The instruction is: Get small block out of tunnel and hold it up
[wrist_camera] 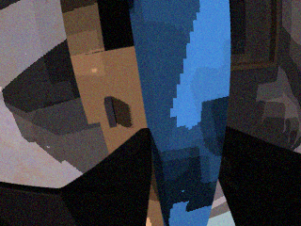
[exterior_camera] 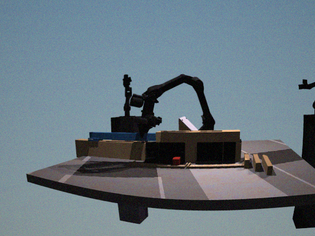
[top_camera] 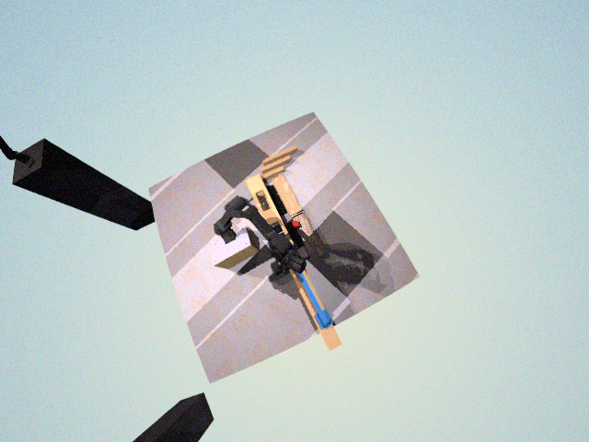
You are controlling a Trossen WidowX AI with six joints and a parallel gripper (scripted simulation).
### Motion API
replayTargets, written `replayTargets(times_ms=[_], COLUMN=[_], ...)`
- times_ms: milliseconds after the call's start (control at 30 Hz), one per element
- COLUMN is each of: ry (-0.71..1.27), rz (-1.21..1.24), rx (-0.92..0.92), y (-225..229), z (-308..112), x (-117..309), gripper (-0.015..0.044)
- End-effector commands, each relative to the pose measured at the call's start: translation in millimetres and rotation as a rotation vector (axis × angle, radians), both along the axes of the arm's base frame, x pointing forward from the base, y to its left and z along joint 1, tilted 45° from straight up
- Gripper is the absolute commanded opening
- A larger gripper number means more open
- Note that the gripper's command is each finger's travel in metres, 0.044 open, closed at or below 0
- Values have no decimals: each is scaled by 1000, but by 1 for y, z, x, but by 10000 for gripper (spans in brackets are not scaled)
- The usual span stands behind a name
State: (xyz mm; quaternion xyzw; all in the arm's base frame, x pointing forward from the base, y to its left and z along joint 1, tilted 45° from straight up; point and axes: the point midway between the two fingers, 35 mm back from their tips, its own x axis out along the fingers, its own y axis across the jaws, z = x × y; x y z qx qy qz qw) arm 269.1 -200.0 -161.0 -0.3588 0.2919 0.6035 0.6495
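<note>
The black parallel-jaw gripper (top_camera: 295, 267) (exterior_camera: 143, 138) (wrist_camera: 187, 153), partly closed, grips the long blue bar-shaped handle (top_camera: 312, 296) (exterior_camera: 114, 135) (wrist_camera: 183, 61); its fingertips blur into shadow in the exterior view.

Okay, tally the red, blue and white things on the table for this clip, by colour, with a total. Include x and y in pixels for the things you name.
Red: 1, the block (top_camera: 295, 224) (exterior_camera: 176, 161)
Blue: 1, the handle (top_camera: 312, 295) (exterior_camera: 114, 135) (wrist_camera: 207, 61)
White: 1, the wedge (top_camera: 235, 246) (exterior_camera: 187, 123)
Total: 3
</note>
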Motion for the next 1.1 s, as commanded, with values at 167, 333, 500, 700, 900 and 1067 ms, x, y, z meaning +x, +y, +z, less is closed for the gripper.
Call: replayTargets(times_ms=[167,333,500,700,900,1067], ry=[-15,-5,-6,-12,-10,-12], rz=[-7,-5,-5,-7,-8,-7], rx=[-22,-3,-7,-19,-15,-18], y=[-12,-8,-13,-31,-6,6], z=[-18,-7,-2,17,38,53], x=[3,0,1,3,4,3], gripper=[0,131,263,420,440,440])
